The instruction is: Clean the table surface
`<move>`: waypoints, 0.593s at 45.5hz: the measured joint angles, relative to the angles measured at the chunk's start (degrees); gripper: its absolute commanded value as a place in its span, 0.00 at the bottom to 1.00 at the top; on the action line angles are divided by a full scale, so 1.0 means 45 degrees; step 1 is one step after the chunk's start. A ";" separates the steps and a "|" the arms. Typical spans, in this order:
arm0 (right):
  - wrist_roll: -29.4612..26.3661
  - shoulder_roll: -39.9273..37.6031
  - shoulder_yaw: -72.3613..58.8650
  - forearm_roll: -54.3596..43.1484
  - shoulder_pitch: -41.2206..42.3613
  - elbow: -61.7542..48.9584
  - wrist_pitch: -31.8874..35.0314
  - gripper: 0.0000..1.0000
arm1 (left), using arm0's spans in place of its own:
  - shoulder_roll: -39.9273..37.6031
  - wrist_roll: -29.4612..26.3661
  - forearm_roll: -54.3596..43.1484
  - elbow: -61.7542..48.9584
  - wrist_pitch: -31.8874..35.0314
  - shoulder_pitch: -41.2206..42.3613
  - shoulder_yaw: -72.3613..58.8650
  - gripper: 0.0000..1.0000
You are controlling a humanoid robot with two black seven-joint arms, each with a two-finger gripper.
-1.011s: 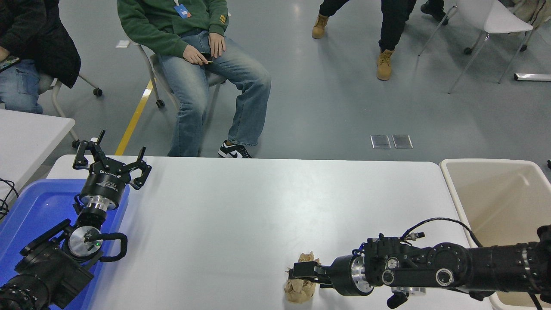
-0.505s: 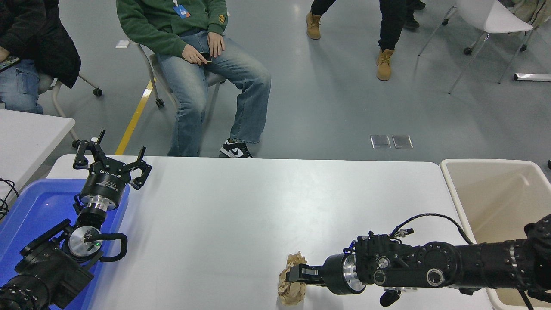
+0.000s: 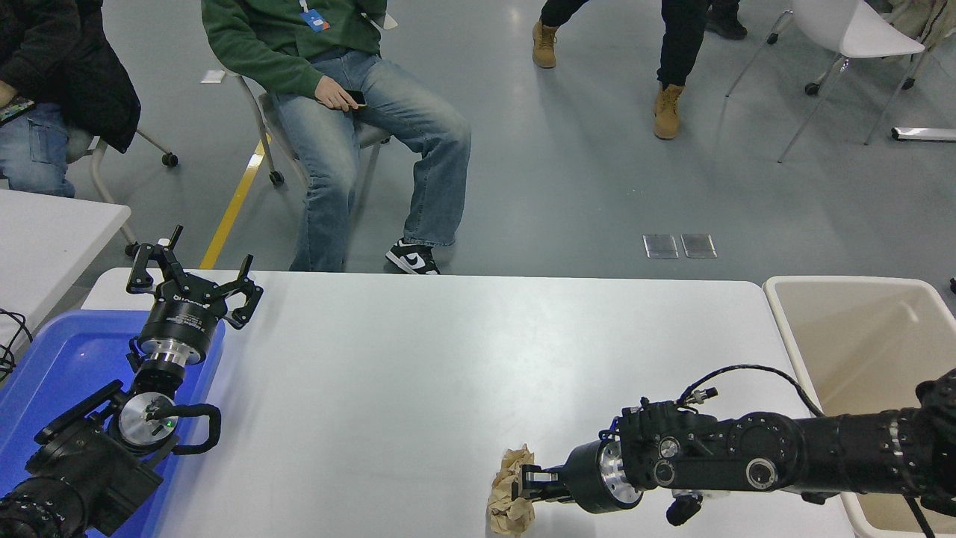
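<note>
The right gripper [image 3: 527, 482] seems pinched on a crumpled brown paper wad [image 3: 509, 493] at the worktop's [image 3: 418, 373] near edge; the left gripper [image 3: 193, 278], spread, sits parked over the blue tray [image 3: 45, 366]

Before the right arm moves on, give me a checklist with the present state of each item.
1. Right gripper on the crumpled brown paper: ok, jaws shut on it.
2. Paper lifted off the table surface: cannot tell.
3. Beige bin open at the table's right end: ok.
4. Tabletop between paper and bin bare of objects: ok.
5. Left gripper parked over the blue tray, out of the way: ok.
</note>
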 measured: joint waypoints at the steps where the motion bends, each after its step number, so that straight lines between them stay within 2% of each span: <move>1: -0.0002 -0.0067 0.0024 0.0060 0.0036 0.0010 0.0056 0.00 | 0.0000 0.0000 0.0001 0.0000 0.0000 0.0000 0.0000 1.00; 27: 0.0018 -0.2550 0.1380 0.1352 0.1260 0.0241 0.1534 0.00 | 0.0000 0.0000 -0.0002 0.0000 -0.0001 0.0001 0.0000 1.00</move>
